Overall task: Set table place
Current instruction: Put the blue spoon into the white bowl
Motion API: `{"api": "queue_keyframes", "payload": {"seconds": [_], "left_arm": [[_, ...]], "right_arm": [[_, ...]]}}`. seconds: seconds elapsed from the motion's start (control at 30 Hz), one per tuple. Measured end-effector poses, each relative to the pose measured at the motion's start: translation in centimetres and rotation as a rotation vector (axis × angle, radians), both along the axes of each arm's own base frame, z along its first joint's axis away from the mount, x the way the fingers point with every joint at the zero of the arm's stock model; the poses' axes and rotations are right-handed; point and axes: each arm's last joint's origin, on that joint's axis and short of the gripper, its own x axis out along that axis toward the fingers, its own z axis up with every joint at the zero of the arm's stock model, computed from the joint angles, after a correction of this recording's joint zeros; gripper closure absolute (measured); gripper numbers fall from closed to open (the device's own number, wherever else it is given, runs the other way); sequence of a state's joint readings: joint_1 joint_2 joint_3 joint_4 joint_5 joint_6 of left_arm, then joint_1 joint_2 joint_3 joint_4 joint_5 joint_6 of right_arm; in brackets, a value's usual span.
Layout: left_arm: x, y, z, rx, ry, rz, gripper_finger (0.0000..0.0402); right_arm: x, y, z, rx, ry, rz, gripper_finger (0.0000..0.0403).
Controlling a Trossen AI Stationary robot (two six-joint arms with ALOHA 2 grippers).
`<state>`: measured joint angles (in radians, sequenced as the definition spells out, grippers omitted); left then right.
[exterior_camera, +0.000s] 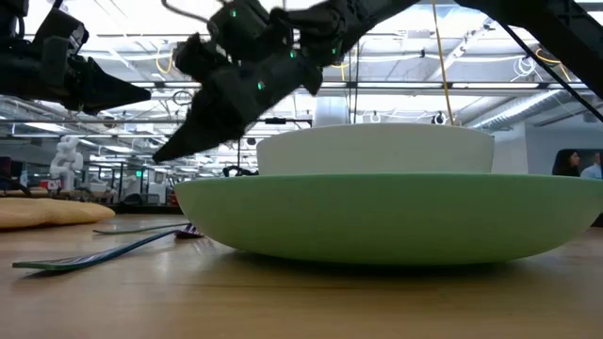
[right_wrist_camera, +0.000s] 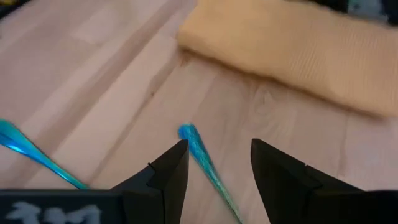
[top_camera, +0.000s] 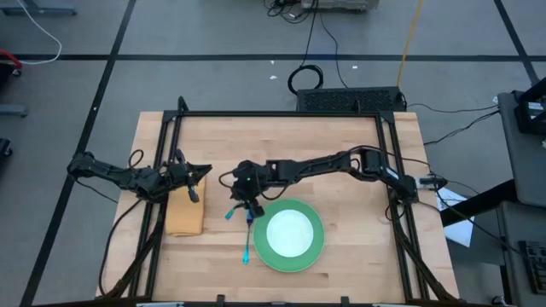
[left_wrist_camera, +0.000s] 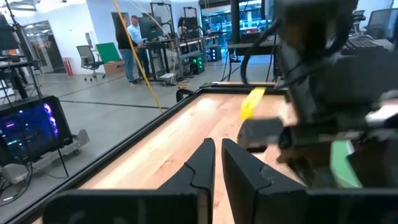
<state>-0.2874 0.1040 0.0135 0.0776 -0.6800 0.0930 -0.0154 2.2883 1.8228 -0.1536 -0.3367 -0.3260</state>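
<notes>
Right gripper (top_camera: 248, 207) hangs over the bench (top_camera: 350, 256) just off the plate's (top_camera: 291, 258) 10 o'clock edge, fingers spread and holding nothing. In the right wrist view one blue handle (right_wrist_camera: 202, 155) runs straight into the gap between the two fingers (right_wrist_camera: 168, 168), its tip just ahead of them, its long axis roughly in line with the gripper's reach; whether this is the spoon or the fork cannot be told from that view. A second blue handle (right_wrist_camera: 37, 155) lies off to one side, outside the gap. From above, a blue utensil (top_camera: 247, 241) lies beside the plate at about 9 o'clock, long axis running 12 to 6. Bowl (top_camera: 290, 231) sits on the plate. Cloth (top_camera: 185, 213) lies at 9 o'clock of the plate, well apart from it. Left gripper (top_camera: 194, 173) hovers over the cloth's far end, fingers (left_wrist_camera: 202, 165) nearly together, nothing between them. Judgement: right arm is the nearer one to the utensils; next move is a short drop onto the handle already between its fingers.
</notes>
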Motion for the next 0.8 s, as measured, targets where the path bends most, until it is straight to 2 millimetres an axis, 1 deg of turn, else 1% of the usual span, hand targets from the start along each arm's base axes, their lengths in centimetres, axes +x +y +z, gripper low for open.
{"api": "queue_keyframes", "payload": {"seconds": [0.07,0.2,0.37,0.7,0.8], "left_arm": [[0.0,0.0,0.0,0.000,0.000,0.000,0.0366],[0.0,0.0,0.0,0.000,0.000,0.000,0.0366],[0.0,0.0,0.0,0.000,0.000,0.000,0.0366],[0.0,0.0,0.0,0.003,0.001,0.000,0.0366],[0.0,0.0,0.0,0.005,0.002,0.000,0.0366]], "right_arm": [[-0.1,-0.1,-0.5,0.010,-0.002,-0.011,0.0241],[-0.2,-0.2,-0.9,0.017,-0.029,-0.018,0.0241],[-0.5,-0.6,-1.7,0.014,0.002,-0.022,0.0241],[-1.2,-0.5,-2.9,-0.038,0.025,0.032,0.0241],[-1.2,-0.7,-2.9,-0.037,0.024,0.028,0.0241]]}}
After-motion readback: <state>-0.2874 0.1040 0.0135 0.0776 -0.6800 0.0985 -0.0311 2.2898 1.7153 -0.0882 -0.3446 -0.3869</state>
